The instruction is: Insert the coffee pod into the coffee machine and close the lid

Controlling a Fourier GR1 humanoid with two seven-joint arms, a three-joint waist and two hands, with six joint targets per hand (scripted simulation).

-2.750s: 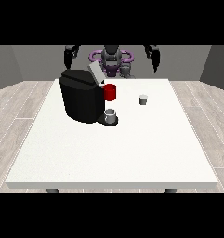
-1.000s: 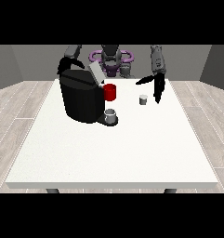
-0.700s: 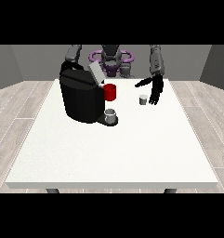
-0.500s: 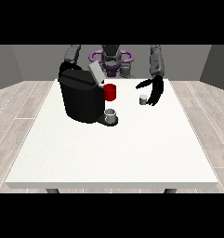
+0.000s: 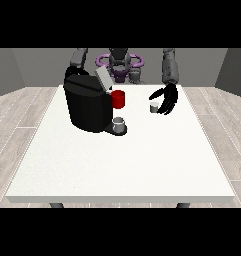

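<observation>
Right now everything turns on how the small grey coffee pod sits relative to the robot hand at the view's right: the pod stands upright on the white bench, just to the left of that robot hand's palm, with the dark fingers spread and hanging down beside it and the thumb reaching out over its far side. The robot hand looks wide, holding nothing yet, and I cannot tell whether any finger already touches the pod. With its axis vertical, the pod suits a sideways closing of fingers and thumb around its wall, so the likely next step is a short move leftward and a curl. The other robot hand, at the view's left, is hidden behind the black coffee machine, so its fingers cannot be judged; it is well apart from the pod and plainly the farther one. The machine stands left of the pod, its grey lid tilted up and open, a red part on its right face and a small grey cup on its tray. After grasping, the pod must travel left and up to the opening under that lid.
</observation>
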